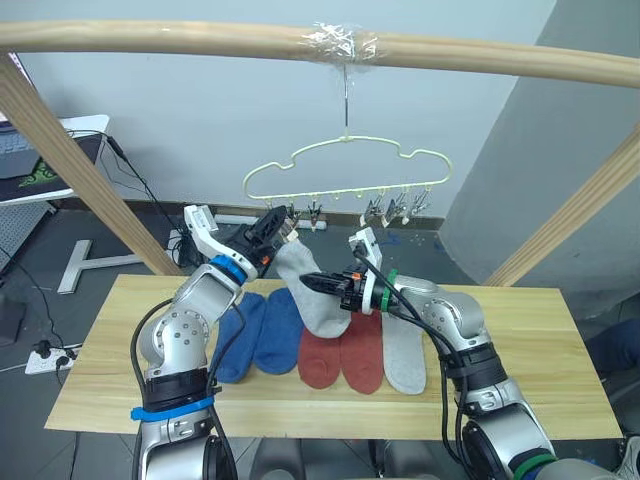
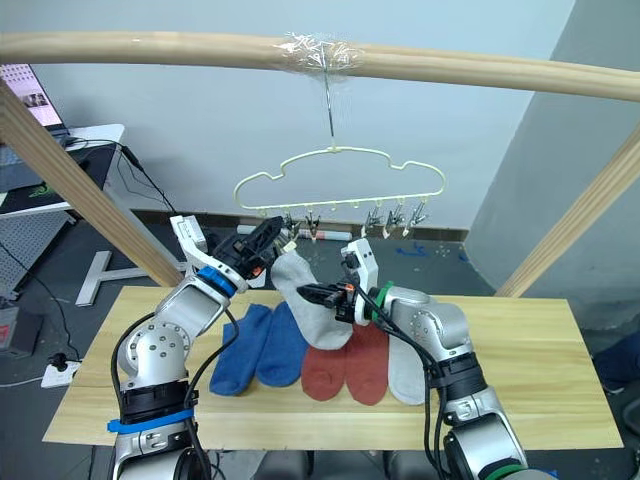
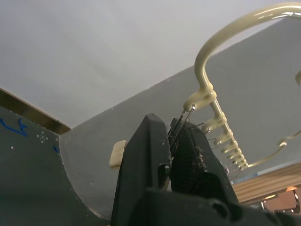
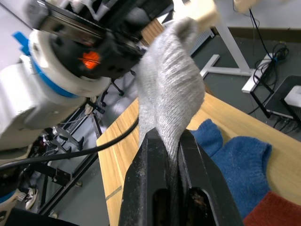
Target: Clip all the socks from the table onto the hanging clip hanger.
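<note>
right tool (image 1: 312, 283) pinching a grey sock (image 1: 316, 296), lifted over the counter (image 1: 520, 340) | left tool (image 1: 281, 226) being pressed together on a clip of the clip hanger (image 1: 345, 165) | none judged clipped yet | five socks (image 1: 340, 350) lying below

blue socks (image 1: 256, 335): 2 | red socks (image 1: 343, 352): 2 | grey socks (image 1: 404, 352): 2 | clip hanger (image 1: 345, 170): 1

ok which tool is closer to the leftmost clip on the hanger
Left. The left tool is up at the leftmost clip of the clip hanger, shut on it. The right tool sits lower, shut on the grey sock below that clip.
</note>
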### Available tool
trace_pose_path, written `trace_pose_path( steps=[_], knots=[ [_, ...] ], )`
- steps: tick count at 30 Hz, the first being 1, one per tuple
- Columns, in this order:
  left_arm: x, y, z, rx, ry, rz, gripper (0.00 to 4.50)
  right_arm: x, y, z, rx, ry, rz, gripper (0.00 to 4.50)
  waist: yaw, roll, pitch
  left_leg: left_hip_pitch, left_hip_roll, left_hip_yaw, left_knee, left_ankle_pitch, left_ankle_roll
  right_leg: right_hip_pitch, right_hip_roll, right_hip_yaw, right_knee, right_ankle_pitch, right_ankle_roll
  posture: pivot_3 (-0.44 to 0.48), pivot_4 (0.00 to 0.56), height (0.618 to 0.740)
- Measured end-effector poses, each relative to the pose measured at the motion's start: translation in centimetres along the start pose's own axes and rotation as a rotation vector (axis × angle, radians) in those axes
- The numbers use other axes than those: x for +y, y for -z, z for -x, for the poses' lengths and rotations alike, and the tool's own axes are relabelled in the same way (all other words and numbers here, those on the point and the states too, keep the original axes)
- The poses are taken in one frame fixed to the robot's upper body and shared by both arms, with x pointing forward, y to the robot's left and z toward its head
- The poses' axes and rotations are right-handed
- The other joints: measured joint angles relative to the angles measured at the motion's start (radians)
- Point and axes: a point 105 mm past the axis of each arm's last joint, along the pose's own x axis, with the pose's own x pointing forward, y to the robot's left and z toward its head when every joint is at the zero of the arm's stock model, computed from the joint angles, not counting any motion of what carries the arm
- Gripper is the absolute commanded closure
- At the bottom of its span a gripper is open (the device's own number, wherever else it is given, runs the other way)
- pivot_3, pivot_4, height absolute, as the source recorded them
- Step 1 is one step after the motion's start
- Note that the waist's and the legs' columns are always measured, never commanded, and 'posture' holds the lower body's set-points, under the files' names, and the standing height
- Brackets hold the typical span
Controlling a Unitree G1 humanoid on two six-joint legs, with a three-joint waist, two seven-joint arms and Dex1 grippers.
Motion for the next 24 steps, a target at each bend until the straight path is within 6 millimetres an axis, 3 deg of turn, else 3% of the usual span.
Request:
trace_pose_path(
  steps=[4,24],
  knots=[
    [-0.1,0.06,-0.03,0.002,0.004,0.013,4.34,0.25,-0.74,-0.43,-0.02,-0.007,0.012,4.48,0.003,0.0,0.0,0.0,0.0,0.0,0.0,0.0,0.0,0.0,0.0,0.0,0.0,0.0,0.0,0.212,0.169,0.74],
    [-0.24,-0.29,-0.21,-0.005,0.006,0.021,4.34,-0.21,-0.85,0.27,-0.074,-0.025,-0.135,4.48,0.004,0.001,0.0,-0.001,0.0,-0.001,0.0,0.0,0.0,0.0,0.0,-0.001,0.0,0.0,0.0,0.212,0.156,0.74]
  ],
)
